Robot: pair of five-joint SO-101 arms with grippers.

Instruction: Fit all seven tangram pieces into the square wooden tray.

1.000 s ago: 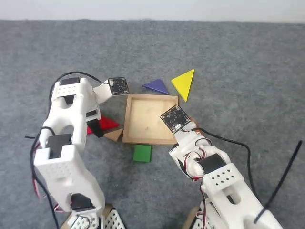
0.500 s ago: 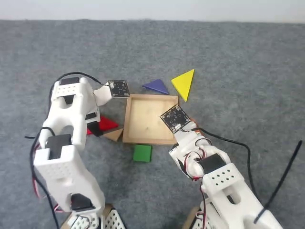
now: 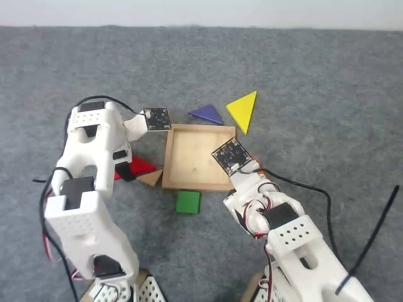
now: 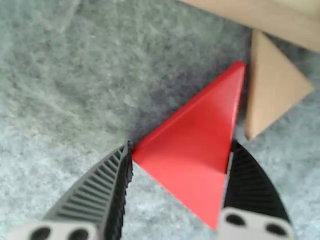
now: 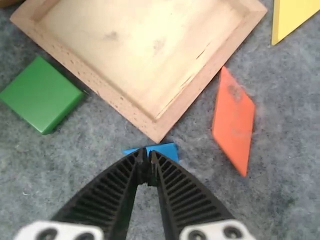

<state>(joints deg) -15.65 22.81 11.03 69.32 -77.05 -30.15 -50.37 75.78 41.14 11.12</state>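
Left wrist swung slightly right toward tray (image 3: pixel 167 160), left claw (image 4: pixel 179 150) clamping red triangle (image 4: pixel 200 125), lift next; right claw (image 5: pixel 148 161) closed, empty.

We see a grey carpet (image 3: pixel 327 75) covering the table, a short, felt-like pile with a mottled, slightly fuzzy surface. In the high view it runs from the near edge to the far side, where it ends in a straight line against a pale strip (image 3: pixel 201 11), plain and whitish, across the top. In both wrist views we find the same grey pile close up, its fibres flecked light and dark.
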